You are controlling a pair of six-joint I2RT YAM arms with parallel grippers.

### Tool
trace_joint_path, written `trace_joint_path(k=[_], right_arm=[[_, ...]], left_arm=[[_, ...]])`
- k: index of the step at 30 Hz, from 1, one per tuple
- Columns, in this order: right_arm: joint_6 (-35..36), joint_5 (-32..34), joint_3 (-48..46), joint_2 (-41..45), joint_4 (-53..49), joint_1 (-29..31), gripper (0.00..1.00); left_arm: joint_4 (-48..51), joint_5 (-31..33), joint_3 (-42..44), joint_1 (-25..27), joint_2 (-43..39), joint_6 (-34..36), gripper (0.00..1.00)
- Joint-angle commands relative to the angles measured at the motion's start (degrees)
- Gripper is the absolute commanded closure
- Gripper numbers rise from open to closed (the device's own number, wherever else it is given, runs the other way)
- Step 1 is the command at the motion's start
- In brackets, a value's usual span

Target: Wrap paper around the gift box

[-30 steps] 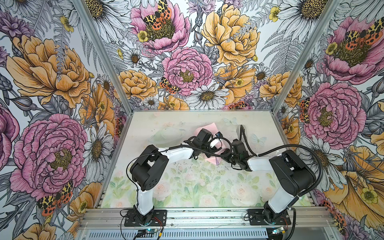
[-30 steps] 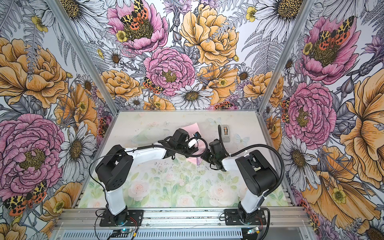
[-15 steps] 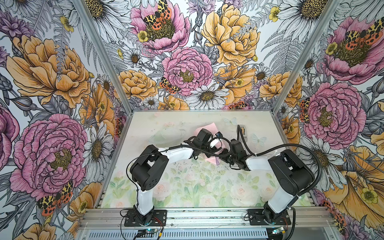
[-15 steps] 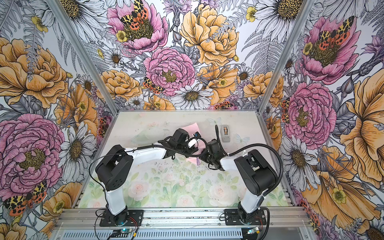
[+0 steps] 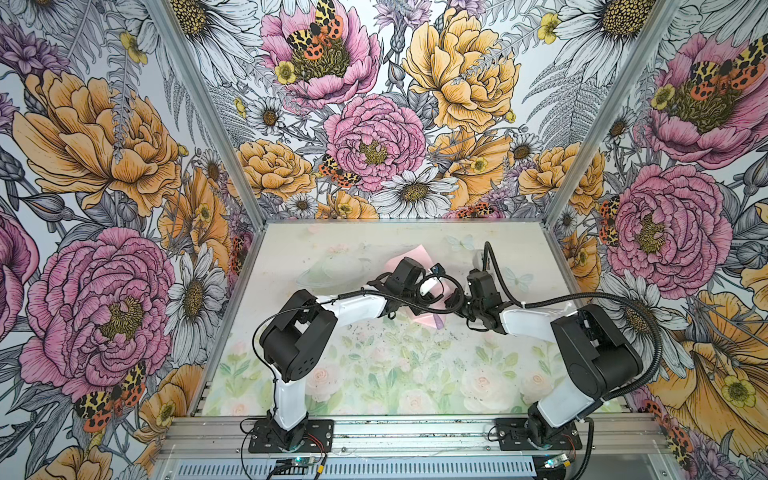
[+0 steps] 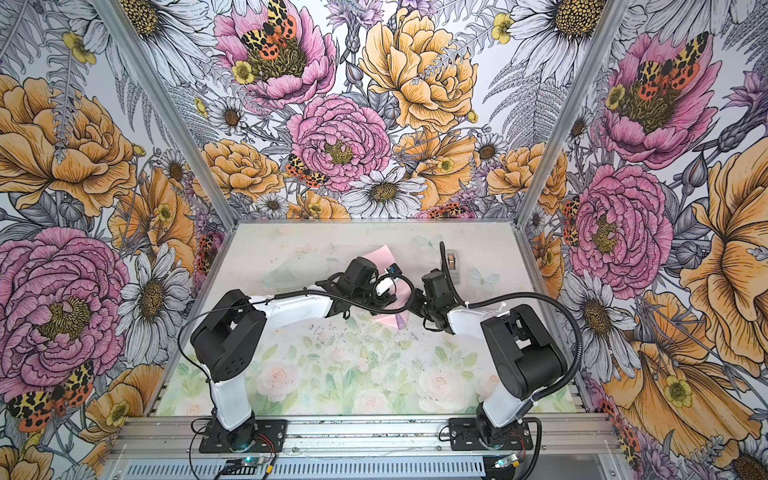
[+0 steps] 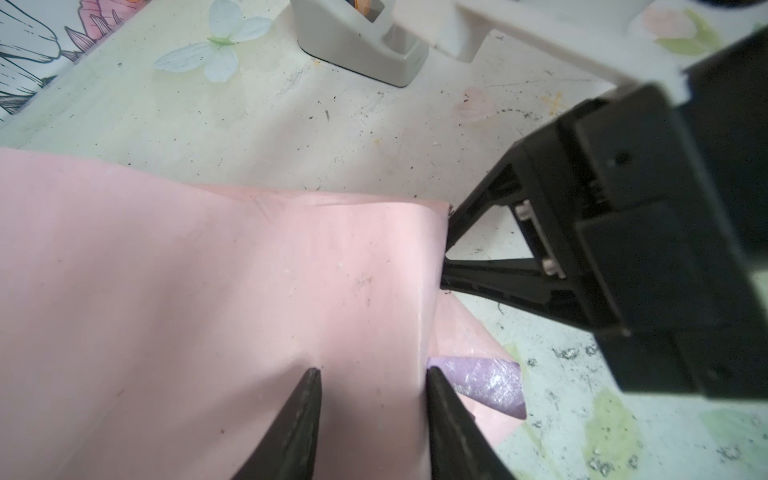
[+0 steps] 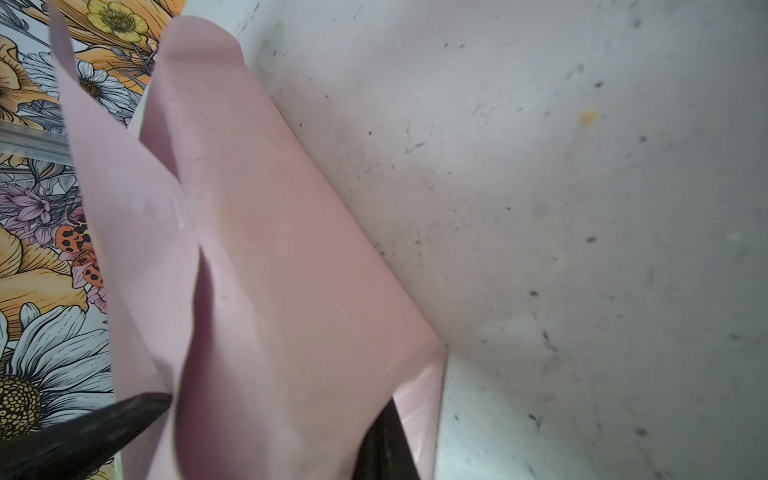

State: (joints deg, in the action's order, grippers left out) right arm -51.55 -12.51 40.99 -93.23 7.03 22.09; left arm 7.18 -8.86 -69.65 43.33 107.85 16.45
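Observation:
The paper (image 7: pixel 208 291) shows mostly its pale pink face and lies bunched at mid-table in both top views (image 5: pixel 415 254) (image 6: pixel 384 253). A lilac flap (image 7: pixel 486 382) sticks out at its near edge. The gift box is hidden. My left gripper (image 7: pixel 372 370) is closed on a paper-covered block, its fingertips apart on either side. My right gripper (image 7: pixel 444 266) meets the same bundle from the opposite side, pinched shut on a fold at the paper's edge. In the right wrist view the paper (image 8: pixel 270 270) drapes over the right gripper's fingers (image 8: pixel 386 419).
A grey tape dispenser (image 7: pixel 357 45) stands just behind the right wrist, toward the back right (image 6: pixel 453 262). Both arms meet at the table's middle, their cables looping above the bundle. Floral walls enclose three sides, and a metal rail (image 5: pixel 415 428) runs along the front.
The right wrist has shifted slightly up and away from the left gripper. Both grippers keep the same hold on the paper.

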Motion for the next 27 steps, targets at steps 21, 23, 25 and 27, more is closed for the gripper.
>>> trace_joint_path(k=[21, 23, 25, 27], right_arm=[[0.4, -4.1, -0.6, 7.5, -0.1, -2.5, 0.62], [-1.0, -5.6, -1.7, 8.3, 1.7, -3.0, 0.57], [-2.1, -7.0, -2.4, 8.4, 3.2, -3.2, 0.54], [-3.7, -8.5, -2.9, 8.1, 5.0, -3.4, 0.52]], left_arm=[[3.3, -1.8, -0.4, 0.3, -0.6, -0.5, 0.56], [3.3, -1.8, -0.4, 0.3, -0.5, -0.5, 0.56], [3.3, -1.7, -0.4, 0.3, -0.5, -0.3, 0.56], [3.3, -1.7, -0.5, 0.3, -0.4, -0.2, 0.56]])
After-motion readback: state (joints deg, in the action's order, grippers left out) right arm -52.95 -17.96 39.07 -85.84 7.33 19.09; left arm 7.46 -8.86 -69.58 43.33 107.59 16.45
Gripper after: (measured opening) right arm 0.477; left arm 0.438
